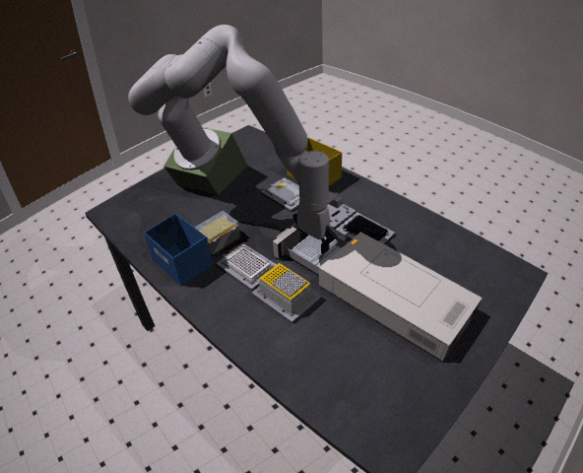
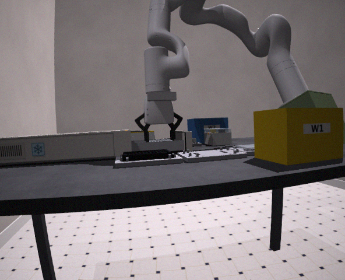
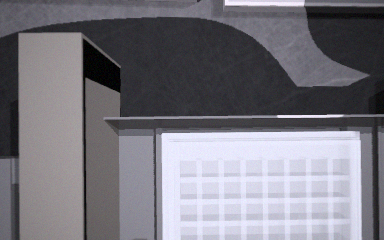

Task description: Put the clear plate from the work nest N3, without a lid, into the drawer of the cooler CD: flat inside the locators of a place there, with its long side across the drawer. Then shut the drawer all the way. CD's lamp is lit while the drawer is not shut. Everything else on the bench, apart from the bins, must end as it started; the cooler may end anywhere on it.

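We see a dark grey desk (image 1: 393,386) on thin black legs, standing on a floor (image 1: 68,386) of pale tiles with small dark diamonds at the joints. Grey walls close the room, and a brown door (image 1: 32,97) sits in the wall past the desk's far left corner.

Near the desk's middle, our gripper (image 2: 158,136) hangs straight down from the arm (image 1: 261,97), its fingers (image 2: 145,136) spread wide and clamped on the clear plate (image 1: 308,247). The plate is held flat just above the floor of the open drawer (image 3: 136,180) of the long pale cooler (image 1: 399,295), which runs toward the right edge. In the wrist view the plate's grid of wells fills the lower half, framed by the drawer's grey walls. An orange lamp (image 1: 354,241) glows on the cooler's top by the drawer end.

The arm rises from a green pedestal (image 1: 226,168) at the far edge, and a yellow bin (image 2: 298,135) marked W1 stands beside it. A blue bin (image 1: 177,249) sits at the left edge. A black plate (image 1: 365,227) lies in a nest just behind the cooler, and a yellow-rimmed rack (image 1: 284,282) stands by the cooler's near left corner.
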Available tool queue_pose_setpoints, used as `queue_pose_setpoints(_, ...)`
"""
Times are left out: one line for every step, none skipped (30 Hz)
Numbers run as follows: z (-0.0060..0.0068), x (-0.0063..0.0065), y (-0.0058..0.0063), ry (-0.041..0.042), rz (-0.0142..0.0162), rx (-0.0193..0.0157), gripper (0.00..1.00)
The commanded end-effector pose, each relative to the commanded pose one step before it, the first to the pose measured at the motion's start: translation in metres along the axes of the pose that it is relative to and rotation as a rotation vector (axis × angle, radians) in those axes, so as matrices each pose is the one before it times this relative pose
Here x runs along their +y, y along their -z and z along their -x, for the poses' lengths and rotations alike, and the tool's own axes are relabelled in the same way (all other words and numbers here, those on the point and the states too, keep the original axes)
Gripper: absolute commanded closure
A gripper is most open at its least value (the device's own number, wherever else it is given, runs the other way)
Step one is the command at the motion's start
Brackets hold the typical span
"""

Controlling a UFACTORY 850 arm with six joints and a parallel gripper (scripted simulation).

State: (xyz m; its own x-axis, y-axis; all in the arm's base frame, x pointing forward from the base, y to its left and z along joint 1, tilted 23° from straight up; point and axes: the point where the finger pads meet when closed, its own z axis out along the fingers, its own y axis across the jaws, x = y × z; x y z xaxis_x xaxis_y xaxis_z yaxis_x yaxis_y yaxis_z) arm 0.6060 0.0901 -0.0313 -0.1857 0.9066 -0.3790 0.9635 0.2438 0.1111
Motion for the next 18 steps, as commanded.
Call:
queue_pose_setpoints(-0.00005,0.00094,-0.00257,-0.00032,0.00181,0.00017,1.00)
queue_pose_setpoints(0.00000,0.00000,-0.00067,0.00000,0.00000,0.00000,1.00)
queue_pose_setpoints(0.00000,0.00000,-0.00067,0.00000,0.00000,0.00000,1.00)
queue_pose_setpoints(0.00000,0.00000,-0.00067,0.00000,0.00000,0.00000,1.00)
queue_pose_setpoints(0.00000,0.00000,0.00000,0.00000,0.00000,0.00000,1.00)
queue_pose_setpoints(0.00000,0.00000,0.00000,0.00000,0.00000,0.00000,1.00)
queue_pose_setpoints(0.00001,0.00004,-0.00060,0.00001,-0.00005,0.00002,1.00)
queue_pose_setpoints(-0.00001,-0.00004,-0.00074,-0.00001,0.00005,-0.00002,1.00)
queue_pose_setpoints(0.00000,0.00001,-0.00067,0.00000,0.00000,0.00000,1.00)
queue_pose_setpoints(0.00000,0.00000,-0.00067,0.00000,0.00000,0.00000,1.00)
queue_pose_setpoints(0.00000,0.00000,-0.00067,0.00000,0.00000,0.00000,1.00)
queue_pose_setpoints(0.00000,0.00000,-0.00067,0.00000,0.00000,0.00000,1.00)
queue_pose_setpoints(0.00000,0.00000,-0.00067,0.00000,0.00000,0.00000,1.00)
queue_pose_setpoints(0.00000,0.00000,-0.00067,0.00000,0.00000,0.00000,1.00)
queue_pose_setpoints(0.00000,0.00000,-0.00067,0.00000,0.00000,0.00000,1.00)
queue_pose_setpoints(0.00000,0.00000,-0.00033,0.00000,0.00000,0.00000,1.00)
queue_pose_setpoints(0.00000,0.00000,0.00000,0.00000,0.00000,0.00000,1.00)
queue_pose_setpoints(0.00001,0.00004,0.00006,0.00001,-0.00004,0.00002,1.00)
